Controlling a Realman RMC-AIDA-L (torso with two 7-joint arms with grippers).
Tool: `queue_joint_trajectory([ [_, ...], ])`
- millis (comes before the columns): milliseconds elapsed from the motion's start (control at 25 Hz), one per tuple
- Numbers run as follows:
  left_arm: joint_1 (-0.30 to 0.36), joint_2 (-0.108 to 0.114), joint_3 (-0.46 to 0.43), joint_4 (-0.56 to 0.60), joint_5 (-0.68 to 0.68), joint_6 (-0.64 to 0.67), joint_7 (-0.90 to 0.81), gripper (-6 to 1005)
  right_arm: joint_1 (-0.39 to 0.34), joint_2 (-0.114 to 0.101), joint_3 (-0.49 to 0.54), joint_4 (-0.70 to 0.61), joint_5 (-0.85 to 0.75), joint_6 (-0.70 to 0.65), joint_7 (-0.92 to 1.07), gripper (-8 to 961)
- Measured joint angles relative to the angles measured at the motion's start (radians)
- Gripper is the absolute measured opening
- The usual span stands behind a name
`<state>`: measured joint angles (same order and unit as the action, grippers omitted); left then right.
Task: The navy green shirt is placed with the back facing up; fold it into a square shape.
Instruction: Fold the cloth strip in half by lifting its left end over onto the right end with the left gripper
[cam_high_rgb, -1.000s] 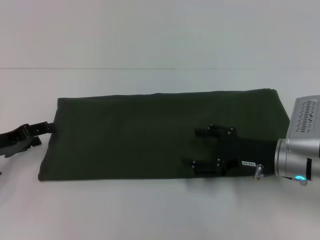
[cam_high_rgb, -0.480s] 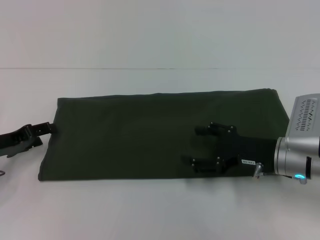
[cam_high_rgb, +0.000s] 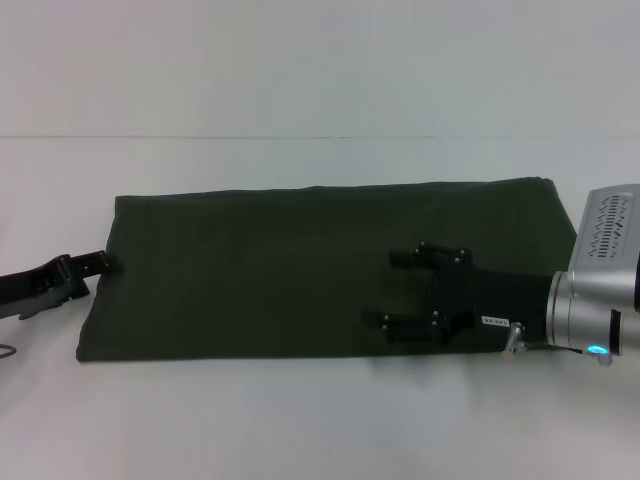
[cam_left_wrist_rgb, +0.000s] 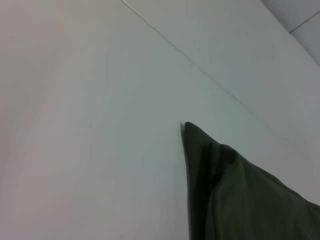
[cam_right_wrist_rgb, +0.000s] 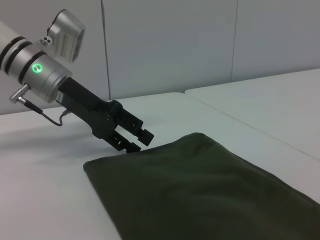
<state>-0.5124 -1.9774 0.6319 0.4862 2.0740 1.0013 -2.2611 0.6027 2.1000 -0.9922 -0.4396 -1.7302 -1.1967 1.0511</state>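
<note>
The navy green shirt (cam_high_rgb: 320, 265) lies folded long on the white counter (cam_high_rgb: 300, 420), no lettering visible; right claw (cam_high_rgb: 395, 290) hovers spread above it, left claw (cam_right_wrist_rgb: 137, 139) open at its edge

I see my right hand (cam_high_rgb: 397, 291) reaching in from the right, low over the navy green shirt (cam_high_rgb: 260, 265), its two black fingers (cam_high_rgb: 408, 257) spread apart and pointing toward the shirt's middle, silver wrist behind them at the shirt's right end. My left hand (cam_high_rgb: 88, 264) sits at the shirt's left edge, angled down, its fingertips at the cloth's side; I can't judge its opening.
</note>
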Motion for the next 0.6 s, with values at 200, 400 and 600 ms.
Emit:
queue_joint_trajectory([
  [200,-0.001,-0.001,0.0,0.0,0.0,-0.004,0.004,718,0.0,0.0,-0.002,0.001,0.0,0.0,0.003,930],
  [400,0.0,-0.003,0.0,0.0,0.0,-0.01,0.008,718,0.0,0.0,-0.003,0.001,0.0,0.001,0.004,931],
  [600,0.0,-0.003,0.0,0.0,0.0,-0.01,0.008,718,0.0,0.0,-0.003,0.001,0.0,0.002,0.005,931],
])
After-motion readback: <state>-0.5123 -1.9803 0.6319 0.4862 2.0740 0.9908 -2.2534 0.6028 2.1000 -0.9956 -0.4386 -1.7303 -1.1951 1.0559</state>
